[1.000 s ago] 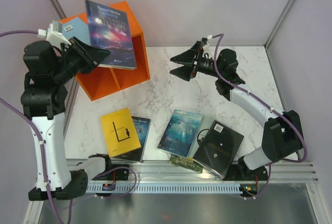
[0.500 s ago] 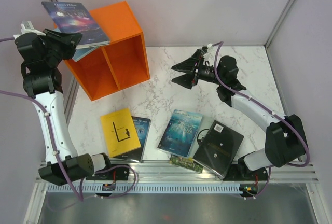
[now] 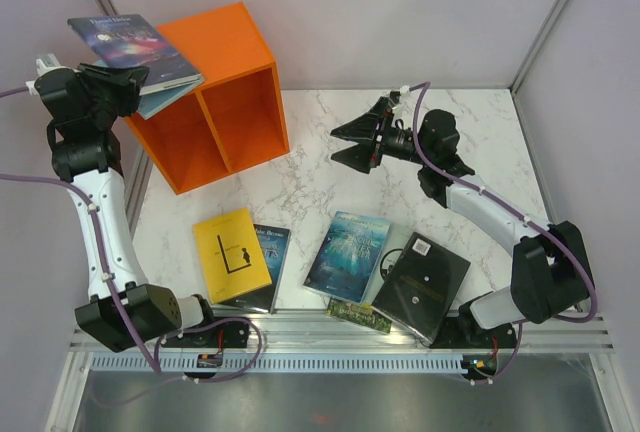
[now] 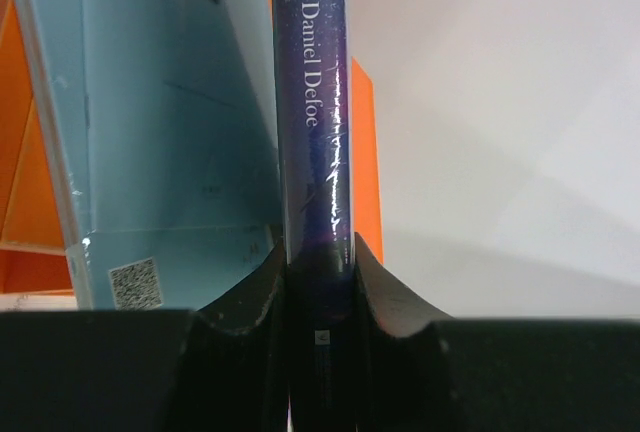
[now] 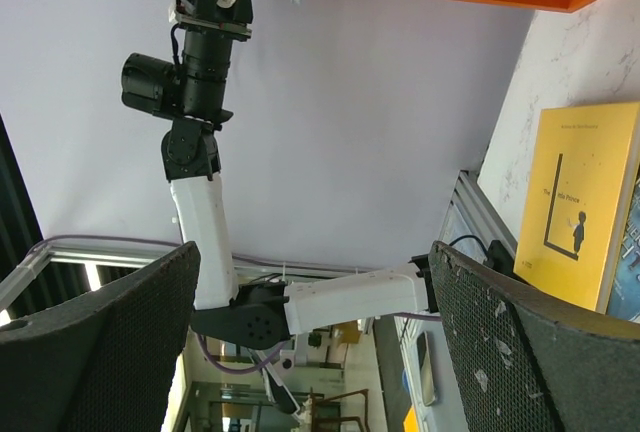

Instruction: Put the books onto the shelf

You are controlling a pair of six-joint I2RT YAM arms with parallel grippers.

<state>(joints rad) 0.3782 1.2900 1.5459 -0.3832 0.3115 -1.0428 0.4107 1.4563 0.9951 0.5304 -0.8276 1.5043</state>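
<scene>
My left gripper [image 3: 118,80] is shut on the spine of the purple galaxy book [image 3: 135,44], which it holds high over the upper left corner of the orange shelf [image 3: 225,62]. In the left wrist view the spine [image 4: 312,122] runs up between the fingers [image 4: 250,287]. A light blue book [image 4: 170,142] lies beside it, outside the jaws. My right gripper [image 3: 345,142] hangs open and empty over the table's middle, facing the shelf. Yellow [image 3: 232,254], dark blue [image 3: 272,252], teal [image 3: 348,255], black [image 3: 422,287] and green-gold [image 3: 360,315] books lie flat near the front.
The shelf stands at the back left of the marble table [image 3: 480,132] with both compartments facing front. The yellow book overlaps the dark blue one. The black book partly covers the green-gold one at the metal rail [image 3: 560,327]. Grey walls close in the back and sides.
My left arm has swung the galaxy book from in front of the shelf's top to the left, above the shelf's left corner. The right gripper has shifted only slightly.
</scene>
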